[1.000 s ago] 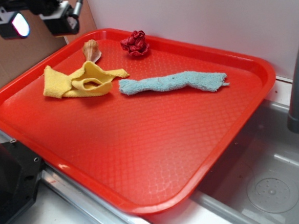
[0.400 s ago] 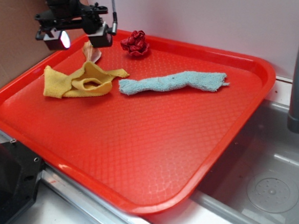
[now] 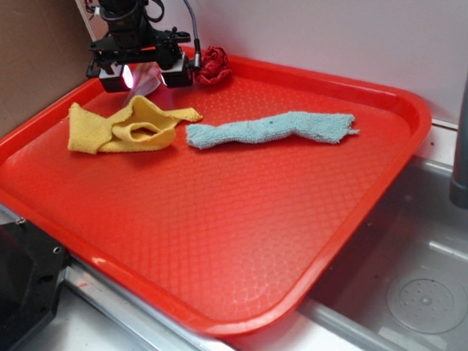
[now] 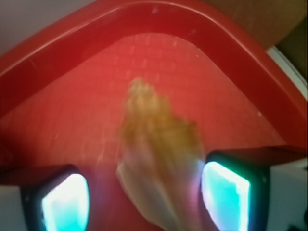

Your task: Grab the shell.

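Pincer (image 4: 144,192) hangs wide open over the far corner of the red tray (image 4: 57,53), the shell (image 4: 159,159) lying blurred between its pads (image 4: 226,192), nearer one side. Approach step looks nearly done; next comes a short drop, then squeezing shut.

I see the red tray (image 3: 223,248) carrying a yellow cloth (image 3: 122,127) at ten o'clock, a blue cloth (image 3: 271,129) toward one, the shell (image 4: 161,159) and a red ball (image 3: 212,63) near twelve.
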Action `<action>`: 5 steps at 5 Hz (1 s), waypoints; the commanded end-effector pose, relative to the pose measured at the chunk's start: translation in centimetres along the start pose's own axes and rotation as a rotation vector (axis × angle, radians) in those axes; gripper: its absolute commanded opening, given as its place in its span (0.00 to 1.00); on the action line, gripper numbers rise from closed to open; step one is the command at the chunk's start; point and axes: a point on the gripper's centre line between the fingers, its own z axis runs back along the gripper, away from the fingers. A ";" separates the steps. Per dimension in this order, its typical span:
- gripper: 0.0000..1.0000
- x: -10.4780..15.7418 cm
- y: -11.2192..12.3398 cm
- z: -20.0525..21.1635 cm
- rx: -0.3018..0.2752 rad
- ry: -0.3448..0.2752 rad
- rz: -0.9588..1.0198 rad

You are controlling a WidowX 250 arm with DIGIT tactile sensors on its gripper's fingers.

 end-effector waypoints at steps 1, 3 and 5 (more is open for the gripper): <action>0.00 1.5 1.1 0.8 -0.010 -0.027 0.011; 0.00 0.6 0.0 4.0 -0.023 0.031 -0.165; 0.00 -3.8 -1.7 10.5 -0.083 0.182 -0.444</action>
